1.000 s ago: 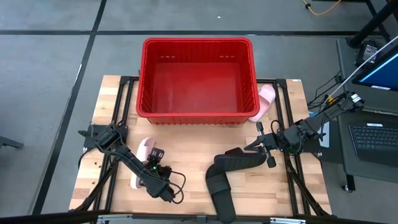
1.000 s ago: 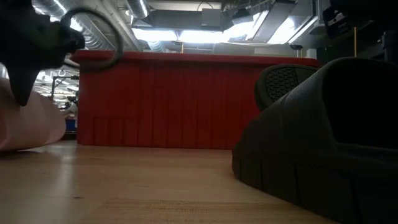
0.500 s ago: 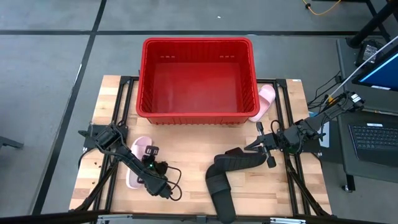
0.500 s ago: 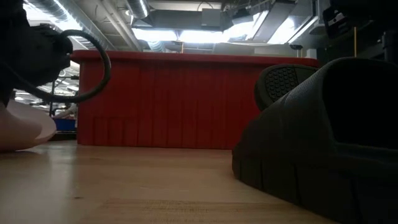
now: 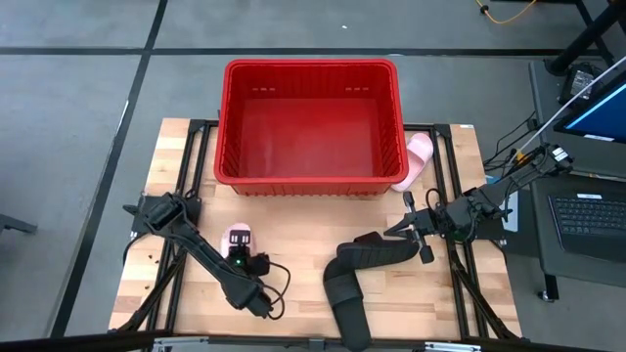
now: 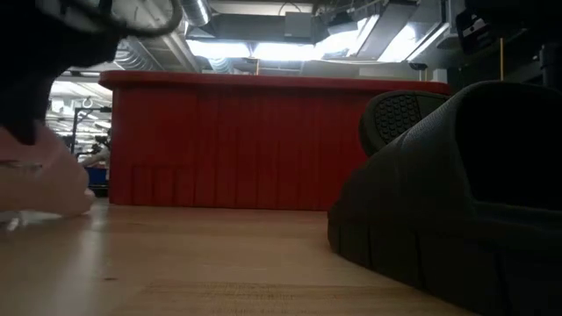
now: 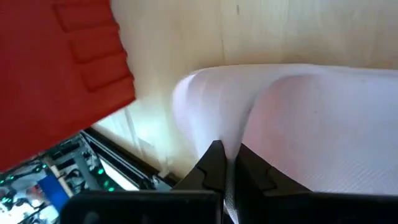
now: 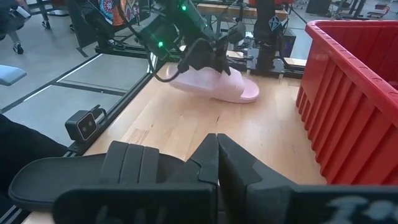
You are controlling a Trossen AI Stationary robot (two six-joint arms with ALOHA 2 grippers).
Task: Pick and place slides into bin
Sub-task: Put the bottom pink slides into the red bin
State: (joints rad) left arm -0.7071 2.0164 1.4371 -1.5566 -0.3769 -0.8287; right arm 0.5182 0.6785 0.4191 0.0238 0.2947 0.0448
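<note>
Beside bin (image 5: 310, 122), only overhead shows second pink slide (image 5: 416, 156).

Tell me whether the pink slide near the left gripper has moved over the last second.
Yes. The pink slide, clamped by the left gripper, has tipped up, its visible part nearer the bin.

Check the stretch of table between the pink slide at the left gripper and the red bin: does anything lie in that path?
Nothing visible does. The left gripper is on the pink slide, and bare table runs from there to the red bin. The black slides lie off to the side, near the right gripper.
</note>
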